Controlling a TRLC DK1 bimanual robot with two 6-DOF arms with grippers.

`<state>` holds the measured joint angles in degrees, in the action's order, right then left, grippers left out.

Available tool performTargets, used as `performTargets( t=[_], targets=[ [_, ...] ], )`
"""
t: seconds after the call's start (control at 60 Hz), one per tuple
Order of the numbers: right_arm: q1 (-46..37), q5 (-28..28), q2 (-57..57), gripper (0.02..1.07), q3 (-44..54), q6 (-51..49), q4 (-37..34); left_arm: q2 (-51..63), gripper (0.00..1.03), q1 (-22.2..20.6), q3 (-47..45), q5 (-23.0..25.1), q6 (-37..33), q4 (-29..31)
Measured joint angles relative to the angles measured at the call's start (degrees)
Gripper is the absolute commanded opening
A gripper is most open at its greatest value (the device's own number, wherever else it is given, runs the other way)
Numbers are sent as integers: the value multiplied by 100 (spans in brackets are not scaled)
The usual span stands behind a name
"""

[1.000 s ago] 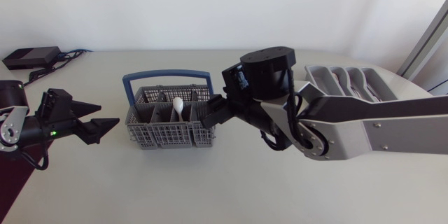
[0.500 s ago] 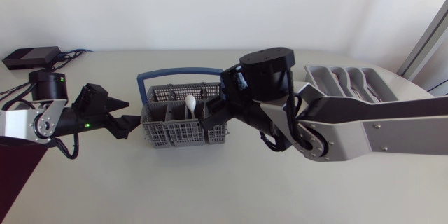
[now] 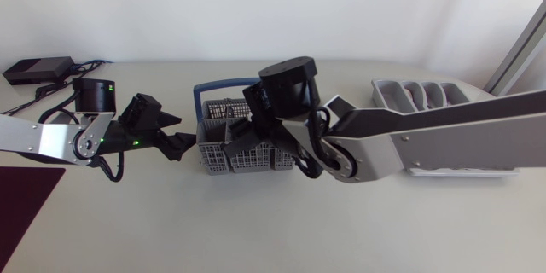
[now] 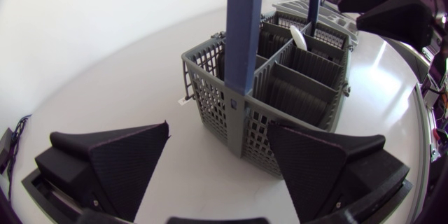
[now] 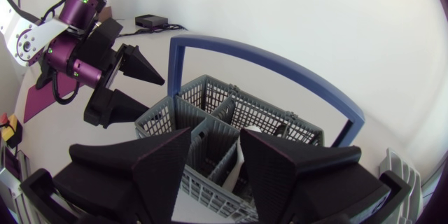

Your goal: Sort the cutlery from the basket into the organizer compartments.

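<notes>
just beside the basket (image 4: 280,91), left fingers (image 4: 112,161) gape.

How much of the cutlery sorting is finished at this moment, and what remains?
Done: nothing certain; what lies in the organizer is unclear. In hand: nothing yet; the right tool hangs open over the basket, by the white spoon, and the left tool stands open at the basket's end. Remaining: grasp the spoon and carry it over.

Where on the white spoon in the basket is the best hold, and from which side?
Probably the spoon by its bowl end, the only part above the basket dividers. It stands bowl up in a compartment, so come down from above, a finger each side.
</notes>
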<state>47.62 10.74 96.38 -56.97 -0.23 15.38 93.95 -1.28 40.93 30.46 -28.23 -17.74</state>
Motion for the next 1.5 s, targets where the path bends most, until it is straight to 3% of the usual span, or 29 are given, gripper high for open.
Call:
performTargets(
  t=[0.183,0.433,0.717,1.5],
  targets=[
    [-48,20,544,56,-638,4,-219,175,98,-42,39,-17,17,-63],
    [-72,754,1143,56,-1211,216,-533,249,98,-79,39,-59,17,-61],
    [-48,1034,1467,56,-1665,822,-1113,249,98,-101,39,-96,22,-63],
    [-387,1554,1384,56,-1329,1121,-673,361,98,-391,157,-358,236,-87]
  ],
)
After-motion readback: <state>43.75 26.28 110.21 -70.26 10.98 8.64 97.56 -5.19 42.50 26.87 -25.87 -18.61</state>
